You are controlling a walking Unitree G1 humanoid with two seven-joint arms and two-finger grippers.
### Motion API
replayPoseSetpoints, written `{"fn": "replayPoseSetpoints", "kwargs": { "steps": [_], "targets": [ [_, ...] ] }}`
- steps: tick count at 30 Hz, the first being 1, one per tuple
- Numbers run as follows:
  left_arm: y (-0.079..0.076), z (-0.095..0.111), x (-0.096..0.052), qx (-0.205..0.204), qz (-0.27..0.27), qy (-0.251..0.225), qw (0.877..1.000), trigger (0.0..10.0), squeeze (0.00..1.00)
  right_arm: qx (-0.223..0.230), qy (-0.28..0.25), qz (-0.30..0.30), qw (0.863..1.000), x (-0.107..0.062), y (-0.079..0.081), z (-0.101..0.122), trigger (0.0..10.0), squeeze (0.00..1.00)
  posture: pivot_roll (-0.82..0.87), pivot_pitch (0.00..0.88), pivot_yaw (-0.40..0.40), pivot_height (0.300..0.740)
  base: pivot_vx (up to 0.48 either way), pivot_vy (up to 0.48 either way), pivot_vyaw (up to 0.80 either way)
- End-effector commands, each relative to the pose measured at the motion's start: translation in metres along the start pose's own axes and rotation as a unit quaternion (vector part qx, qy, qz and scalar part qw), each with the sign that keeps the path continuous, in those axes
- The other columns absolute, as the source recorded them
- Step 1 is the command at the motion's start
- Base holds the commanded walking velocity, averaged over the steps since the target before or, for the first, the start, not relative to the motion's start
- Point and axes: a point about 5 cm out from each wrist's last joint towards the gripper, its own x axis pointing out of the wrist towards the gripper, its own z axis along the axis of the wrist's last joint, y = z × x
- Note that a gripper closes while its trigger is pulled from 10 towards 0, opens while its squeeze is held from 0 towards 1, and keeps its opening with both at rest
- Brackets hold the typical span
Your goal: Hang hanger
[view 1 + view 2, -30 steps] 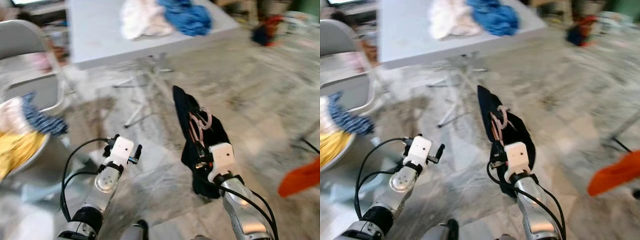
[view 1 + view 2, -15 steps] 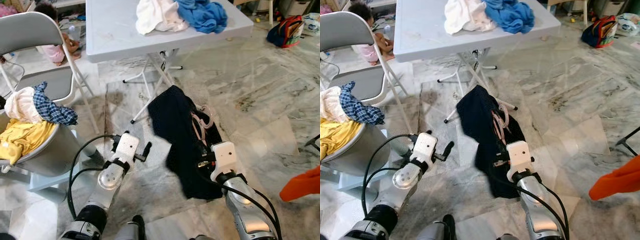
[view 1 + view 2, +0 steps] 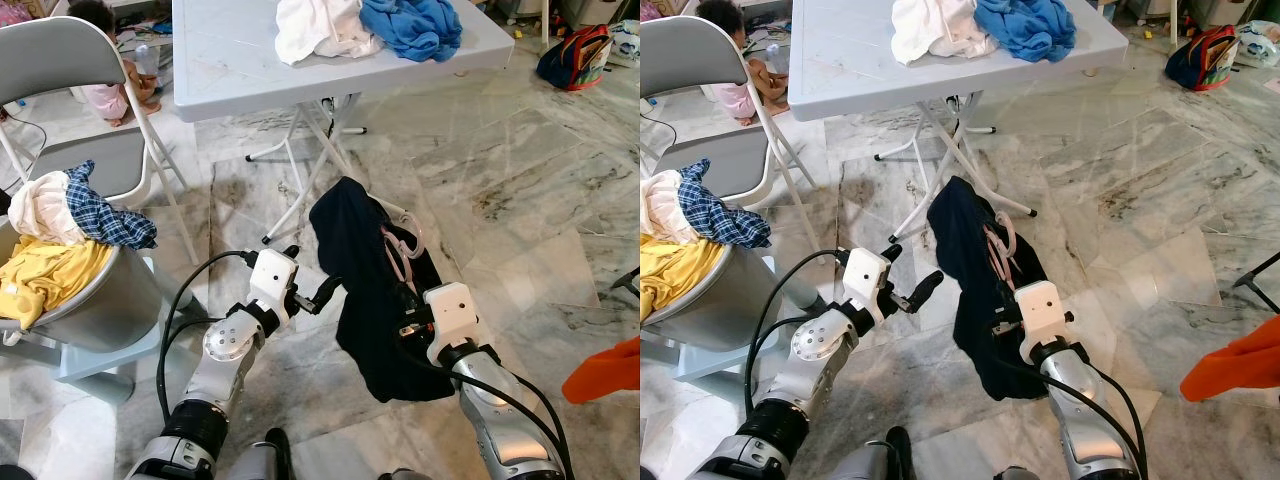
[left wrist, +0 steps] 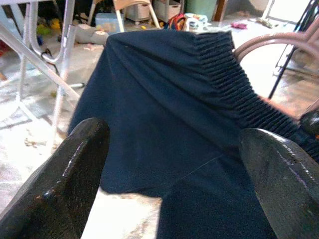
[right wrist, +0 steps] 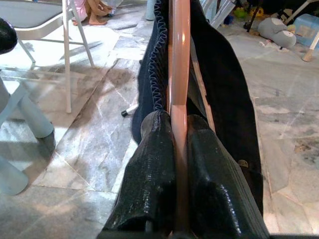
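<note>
Landmark taken: grey folding table (image 3: 240, 60), white and blue clothes heaped on its top. Marble floor (image 3: 520, 200) all round. Folding chair (image 3: 70, 60) to table's left; a seated person partly seen behind the chair. Grey basket (image 3: 95, 300) of laundry in front of that chair.

In front of table's legs, held above the floor: dark navy garment (image 3: 350, 260) draped on a pink hanger (image 5: 178, 74). Hook end (image 3: 410, 235) pointed toward the table's right side.

Right gripper (image 5: 178, 149) on the near side of the garment from the table, fingers pinched tight on the hanger's pink bar, cloth falling on both sides. Left gripper (image 3: 322, 297) nearer the basket, just beside the garment's left edge, fingers (image 4: 75, 164) spread wide, nothing between them, elastic waistband (image 4: 224, 69) straight ahead.

Judged: load light; hanger stiff, smooth plastic, liable to twist in a pinch. Cloth soft, likely to slide off if tilted. Best hold: bar close to hook, kept level.
</note>
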Motion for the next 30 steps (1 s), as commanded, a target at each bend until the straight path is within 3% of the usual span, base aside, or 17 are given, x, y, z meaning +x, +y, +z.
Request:
{"fn": "replayPoseSetpoints", "kwargs": {
  "steps": [1, 4, 16, 28, 29, 30],
  "targets": [
    [0.001, 0.004, 0.003, -0.019, -0.003, -0.004, 1.000, 10.0, 0.00, -0.003, -0.031, 0.014, 0.999, 0.002, 0.005, 0.015, 10.0, 0.00, -0.01, 0.221, 0.043, 0.740, 0.000, 0.000, 0.00],
    [0.001, 0.008, 0.008, -0.048, -0.008, -0.011, 0.999, 10.0, 0.00, 0.004, -0.032, 0.024, 0.999, 0.000, 0.007, 0.017, 10.0, 0.00, -0.01, 0.226, 0.045, 0.740, 0.000, 0.000, 0.00],
    [-0.019, 0.015, 0.025, -0.062, -0.059, -0.015, 0.996, 10.0, 0.00, 0.013, -0.012, 0.145, 0.989, -0.020, 0.021, 0.020, 10.0, 0.00, -0.03, 0.228, 0.065, 0.740, 0.000, 0.000, 0.00],
    [-0.013, 0.010, 0.021, -0.054, -0.053, -0.002, 0.997, 9.6, 0.00, 0.015, -0.012, 0.137, 0.990, -0.019, 0.015, 0.026, 10.0, 0.00, -0.03, 0.228, 0.072, 0.740, 0.000, 0.000, 0.00],
    [-0.012, 0.008, 0.020, -0.054, -0.053, 0.002, 0.997, 4.4, 0.00, 0.030, -0.019, 0.140, 0.990, -0.019, 0.014, 0.030, 10.0, 0.00, -0.03, 0.228, 0.072, 0.740, 0.000, 0.000, 0.00],
    [-0.012, 0.008, 0.020, -0.054, -0.053, 0.002, 0.997, 4.4, 0.00, 0.030, -0.019, 0.140, 0.990, -0.019, 0.014, 0.030, 10.0, 0.00, -0.03, 0.228, 0.072, 0.740, 0.000, 0.000, 0.00]
  ]
}}
